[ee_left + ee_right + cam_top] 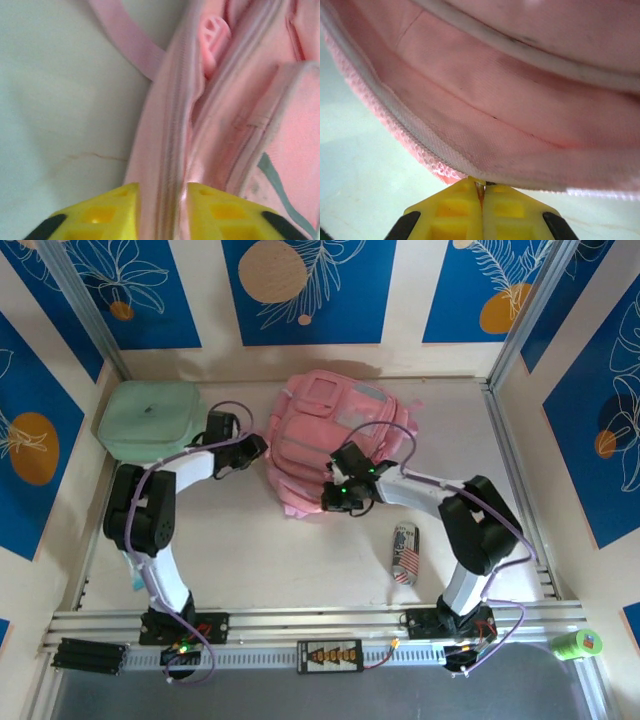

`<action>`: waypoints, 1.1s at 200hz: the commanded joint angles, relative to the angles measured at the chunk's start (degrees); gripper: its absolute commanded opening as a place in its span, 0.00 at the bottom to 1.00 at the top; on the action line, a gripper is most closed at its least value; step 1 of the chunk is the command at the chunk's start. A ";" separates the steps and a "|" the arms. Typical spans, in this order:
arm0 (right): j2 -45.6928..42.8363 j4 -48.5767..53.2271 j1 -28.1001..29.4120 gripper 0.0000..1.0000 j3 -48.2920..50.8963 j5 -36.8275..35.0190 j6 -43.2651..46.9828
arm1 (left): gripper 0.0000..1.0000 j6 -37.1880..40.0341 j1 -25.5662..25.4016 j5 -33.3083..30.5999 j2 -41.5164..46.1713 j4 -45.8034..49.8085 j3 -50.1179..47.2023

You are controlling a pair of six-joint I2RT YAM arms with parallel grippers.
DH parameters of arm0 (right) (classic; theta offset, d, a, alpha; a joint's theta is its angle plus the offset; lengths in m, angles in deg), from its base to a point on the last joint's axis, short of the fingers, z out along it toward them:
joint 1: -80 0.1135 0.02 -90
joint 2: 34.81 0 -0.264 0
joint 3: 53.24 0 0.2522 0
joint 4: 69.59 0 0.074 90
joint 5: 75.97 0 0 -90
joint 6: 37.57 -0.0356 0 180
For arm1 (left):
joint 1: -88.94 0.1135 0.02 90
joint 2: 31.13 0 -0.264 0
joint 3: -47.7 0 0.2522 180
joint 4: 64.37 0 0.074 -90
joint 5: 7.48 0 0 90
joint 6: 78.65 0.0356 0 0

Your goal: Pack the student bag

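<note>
Large soft pink fabric student bag (335, 430) with zipped front pockets and pale grey panels, slumped on the pale table top (260, 540), centre of the far half, close to the back wall. Near edge of it lifted into a fold towards the arms.

At its left flank, left gripper (262, 448), touching the bag's side. In the left wrist view, yellow fingers (107, 212) set either side of a raised zip seam of the bag (240, 115), pink fabric filling the gap at the gripper (162, 200): opening around that seam. Pink strap slanting away above, across the table.

At the near lower edge, right gripper (335, 502), green lights on its wrist. Seen from the right wrist, fingertips pressed together at (482, 187), nipping a thin sliver of the bag's hem (520, 100), pink lining arched overhead.

Left of the bag, beside the left arm, a mint green rounded rectangular soft case (150, 418), apart from the bag. Nearer the arms, right of centre, a small metal can printed with stars and stripes (405, 552), lying on its side, apart from the bag. At the far right near corner, off the table top, a green roll of tape (577, 643).
</note>
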 commanded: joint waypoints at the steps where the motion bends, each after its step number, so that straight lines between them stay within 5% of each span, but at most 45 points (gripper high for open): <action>1: 4.69 0.15 1.07 0.00 -6.19 3.10 0.63 | 0.47 2.69 2.53 -2.39 5.66 4.32 -1.39; 50: 12.90 1.56 3.24 0.00 -17.33 5.15 1.20 | 0.53 4.15 1.22 0.53 12.71 10.29 -4.63; 89: 14.88 1.81 4.06 0.00 -18.95 6.34 0.77 | 0.53 7.88 -4.95 -6.75 14.01 20.70 -1.82; 158: 14.49 0.98 4.17 0.00 -18.02 6.44 -0.02 | 0.47 13.25 -12.41 -18.61 4.06 32.91 12.73; 220: 14.15 0.31 4.03 0.00 -17.20 6.57 -0.12 | 0.41 14.18 -12.55 -19.00 -2.45 35.97 17.41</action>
